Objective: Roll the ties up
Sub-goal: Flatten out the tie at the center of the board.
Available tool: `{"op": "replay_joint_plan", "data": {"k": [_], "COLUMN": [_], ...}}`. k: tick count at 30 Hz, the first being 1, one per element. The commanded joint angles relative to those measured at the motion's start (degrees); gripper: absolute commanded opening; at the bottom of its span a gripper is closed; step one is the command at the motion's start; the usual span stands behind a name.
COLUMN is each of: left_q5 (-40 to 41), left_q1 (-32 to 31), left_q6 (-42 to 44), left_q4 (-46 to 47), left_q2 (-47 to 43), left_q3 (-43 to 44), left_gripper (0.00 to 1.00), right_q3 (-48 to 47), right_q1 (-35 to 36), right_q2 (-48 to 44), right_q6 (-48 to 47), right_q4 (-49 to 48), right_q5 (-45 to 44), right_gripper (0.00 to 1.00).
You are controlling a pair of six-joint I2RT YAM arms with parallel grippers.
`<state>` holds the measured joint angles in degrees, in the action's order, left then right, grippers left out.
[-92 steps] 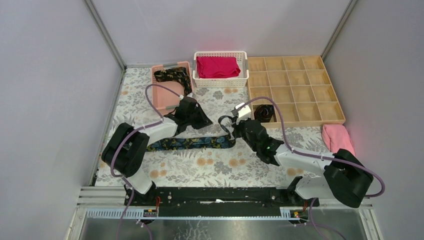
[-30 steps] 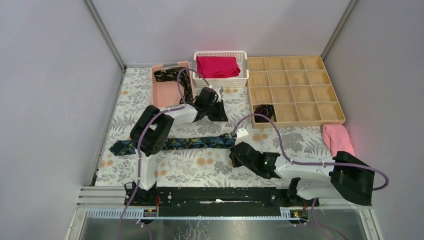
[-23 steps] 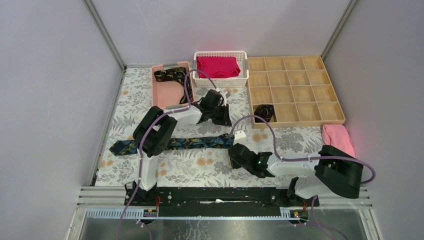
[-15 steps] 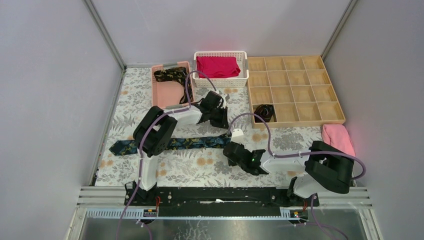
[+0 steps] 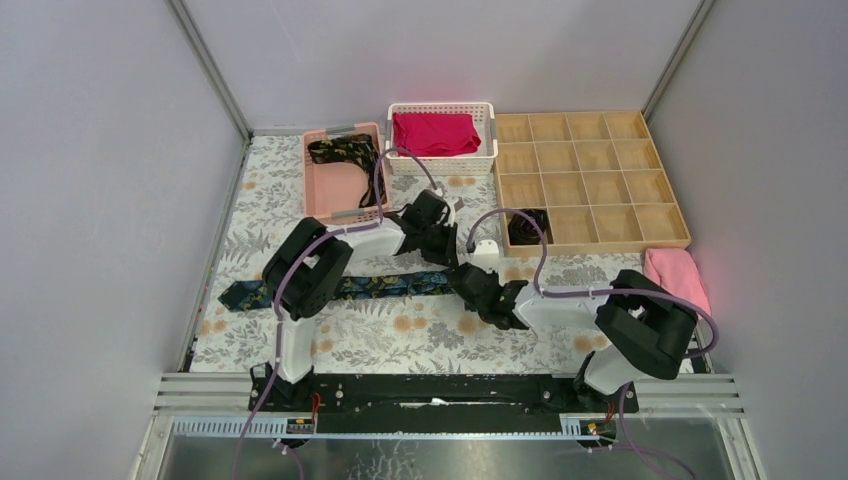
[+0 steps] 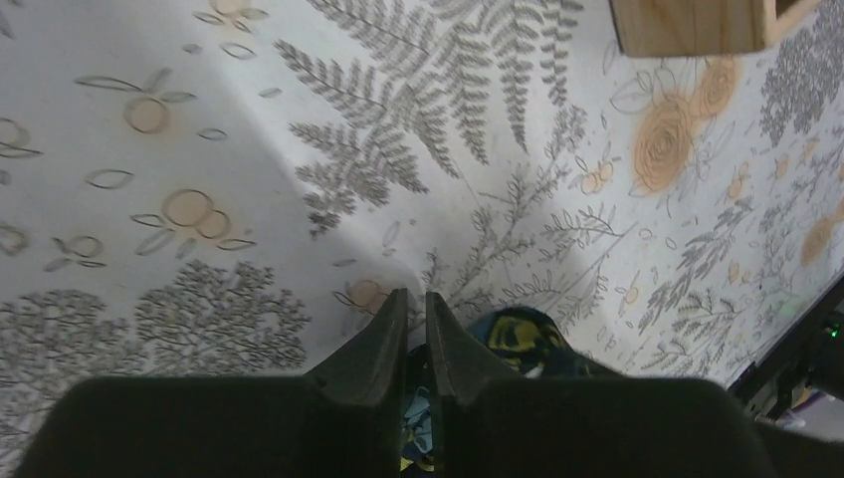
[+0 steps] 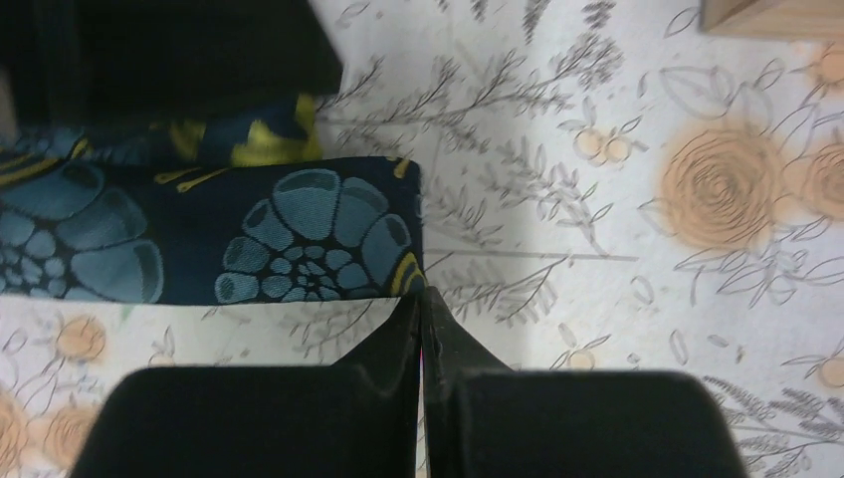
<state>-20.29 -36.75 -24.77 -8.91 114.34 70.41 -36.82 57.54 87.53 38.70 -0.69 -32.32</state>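
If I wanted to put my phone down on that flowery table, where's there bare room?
Widest is the near strip of tablecloth between the flat tie and the arms' bases. A narrower patch lies between the pink tray and the side wall. Crowded: the middle, where the left gripper and right gripper meet at the tie's right end.

Closed jaws just beside the lower corner of the blue-flowered tie (image 7: 249, 234) on floral cloth (image 7: 617, 199)

The left arm (image 5: 305, 270) covers part of the tie (image 5: 390, 286)
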Motion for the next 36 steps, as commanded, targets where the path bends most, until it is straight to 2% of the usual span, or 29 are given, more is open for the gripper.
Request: {"op": "replay_joint_plan", "data": {"k": [1, 4, 11, 17, 21, 25, 28, 31, 36], "left_q5": [1.0, -1.0, -0.2, 9.8, 16.1, 24.9, 31.1, 33.6, 32.6], "left_q1": [-2.3, -3.0, -3.8, -3.2, -1.0, 1.6, 1.9, 1.9, 2.0], "left_q6": [1.2, 0.9, 1.7, 2.4, -0.7, -3.4, -5.0, -10.1, -19.6], "left_q4": [-2.4, -1.5, -1.7, -5.7, -6.1, -7.8, -11.3, -13.8, -10.2], "left_q2": [-1.1, -1.1, -1.4, -2.6, -8.5, -18.1, -26.3, -33.0, -44.4], "left_q3": [-1.8, -1.9, -2.0, 1.3, 0.9, 0.2, -1.1, -6.9, -24.1], "left_gripper": [0.18, 0.18, 0.16, 0.16, 0.18, 0.22, 0.25, 0.25, 0.25], "right_q3": [-2.4, -4.3, -9.8, -5.9, -4.9, -4.3, -4.4, -6.5, -11.6], "right_q1": [-3.5, -4.0, -4.3, -4.3, -4.2, -4.1, -4.1, -3.2, 0.8], "right_q2": [2.4, 3.7, 6.4, 1.6, -4.3, -12.2, -17.6, -18.2, -13.0], "right_q6": [-3.9, -6.5, -9.6, -7.0, -7.5, -7.4, -8.0, -7.6, -7.2], "right_q4": [1.2, -1.9, -0.5, 0.2, 3.7, 5.7, 5.0, 5.9, 6.1], "right_q5": [-0.9, -0.1, 1.1, 2.4, 3.7, 4.2, 8.8, 14.0, 19.3], "right_gripper": [0.0, 0.0, 0.0, 0.0, 0.01, 0.21, 0.34, 0.35, 0.38]}}
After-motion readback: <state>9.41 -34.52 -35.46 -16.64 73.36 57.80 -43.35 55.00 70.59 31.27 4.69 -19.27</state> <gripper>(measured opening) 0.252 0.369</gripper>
